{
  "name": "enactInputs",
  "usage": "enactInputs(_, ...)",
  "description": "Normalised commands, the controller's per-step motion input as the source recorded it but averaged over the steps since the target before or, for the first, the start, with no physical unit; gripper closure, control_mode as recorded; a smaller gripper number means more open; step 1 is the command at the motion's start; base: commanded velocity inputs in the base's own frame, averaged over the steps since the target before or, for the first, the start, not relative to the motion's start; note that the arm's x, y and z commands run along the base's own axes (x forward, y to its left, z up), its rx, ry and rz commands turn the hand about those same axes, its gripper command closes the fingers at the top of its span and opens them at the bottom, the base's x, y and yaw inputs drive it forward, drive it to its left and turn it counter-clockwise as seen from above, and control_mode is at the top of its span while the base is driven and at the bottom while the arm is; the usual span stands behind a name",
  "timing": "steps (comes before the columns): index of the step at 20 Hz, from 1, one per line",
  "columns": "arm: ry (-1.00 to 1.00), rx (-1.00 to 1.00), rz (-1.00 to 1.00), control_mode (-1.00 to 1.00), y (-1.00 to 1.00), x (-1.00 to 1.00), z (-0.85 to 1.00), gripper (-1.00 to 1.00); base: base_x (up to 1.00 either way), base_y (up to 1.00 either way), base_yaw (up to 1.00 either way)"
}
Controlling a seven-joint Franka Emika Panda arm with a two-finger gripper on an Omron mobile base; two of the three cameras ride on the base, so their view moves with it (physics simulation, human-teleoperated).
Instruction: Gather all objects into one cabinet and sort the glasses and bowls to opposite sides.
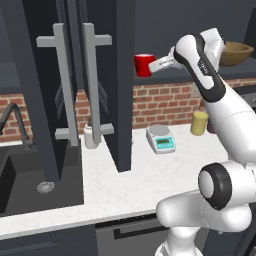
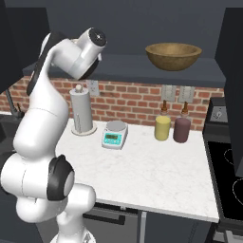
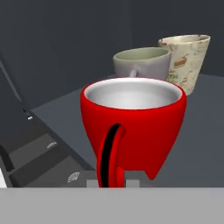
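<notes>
I see the red mug (image 3: 133,127) as glossy and smooth, pale inside. The beige mug (image 3: 186,59) looks matt and speckled, the grey-green mug (image 3: 142,63) dull ceramic. The wooden bowl (image 2: 173,55) shows brown grain; the counter (image 2: 156,175) reads as polished marble, against rough brick (image 2: 128,102).
</notes>
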Motion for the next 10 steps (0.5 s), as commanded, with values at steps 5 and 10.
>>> enactInputs(5, -0.09, 0.00, 0.00, -1.00, 0.03, 0.01, -0.26, 1.00, 0.00, 0.00, 0.00)
enactInputs(10, -0.09, 0.00, 0.00, -1.00, 0.06, 0.04, -0.26, 1.00, 0.00, 0.00, 0.00)
